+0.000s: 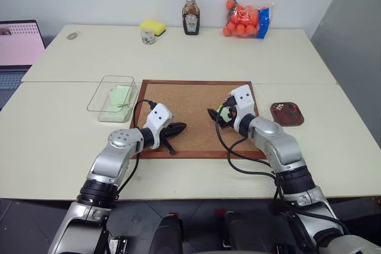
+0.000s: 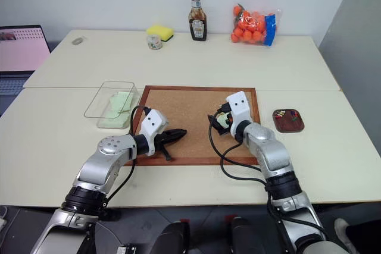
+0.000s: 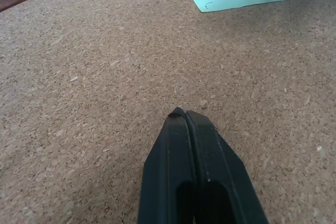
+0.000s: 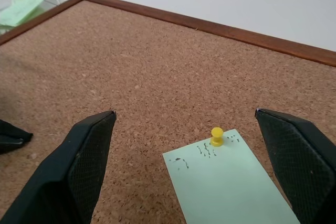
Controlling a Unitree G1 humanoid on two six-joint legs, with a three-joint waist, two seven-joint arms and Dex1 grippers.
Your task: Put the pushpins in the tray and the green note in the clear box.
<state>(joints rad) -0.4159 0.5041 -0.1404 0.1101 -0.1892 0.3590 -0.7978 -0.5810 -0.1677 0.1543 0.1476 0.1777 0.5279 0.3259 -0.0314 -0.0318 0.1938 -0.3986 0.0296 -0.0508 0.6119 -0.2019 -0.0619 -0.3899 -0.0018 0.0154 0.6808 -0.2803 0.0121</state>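
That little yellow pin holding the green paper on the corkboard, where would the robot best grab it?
By its plastic head, I'd say. The yellow pin stands upright in the corner of the green paper, so only the head rises off the corkboard. The right tool already faces it with its fingers wide open; closing on either side of the head and pulling straight away from the board looks best.

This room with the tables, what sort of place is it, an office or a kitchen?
Probably an office or lab set up for trials: plain pale tables pushed together, a laptop at the edge, a corkboard with a pinned green note, and stray groceries like a sauce bottle.
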